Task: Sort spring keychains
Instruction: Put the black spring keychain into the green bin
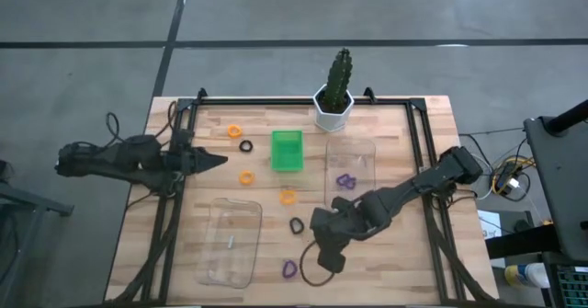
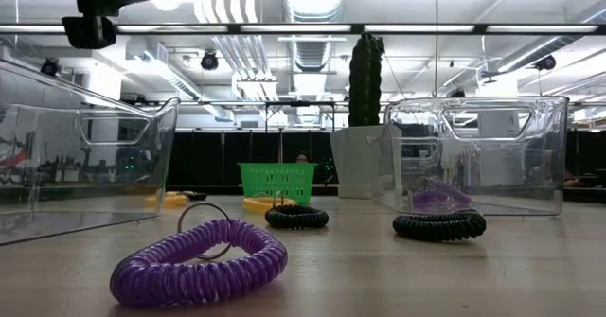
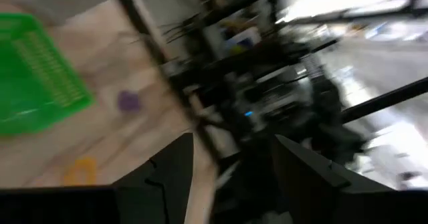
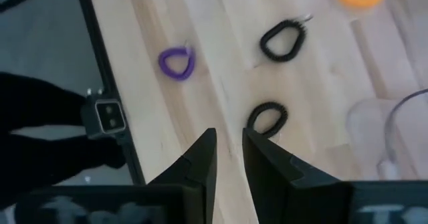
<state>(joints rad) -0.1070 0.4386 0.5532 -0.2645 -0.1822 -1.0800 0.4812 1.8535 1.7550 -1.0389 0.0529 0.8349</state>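
Purple spring keychain (image 2: 199, 260) partly hides its ring.

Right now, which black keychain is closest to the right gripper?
The black keychain lying just ahead of the right gripper. The other two black ones sit farther off: one below an orange keychain, one left of the green tray.

Bench (image 1: 395, 253): pale wood planks, dark rail round the edge
Back edge: white potted cactus (image 1: 334, 96); green tray (image 1: 287, 151) just in front
Boxes: clear box (image 1: 230, 242) front left; another (image 1: 352, 164) right of the tray
Loose: orange (image 1: 234, 131), black (image 1: 297, 225) and purple (image 1: 289, 269) spring keychains scattered
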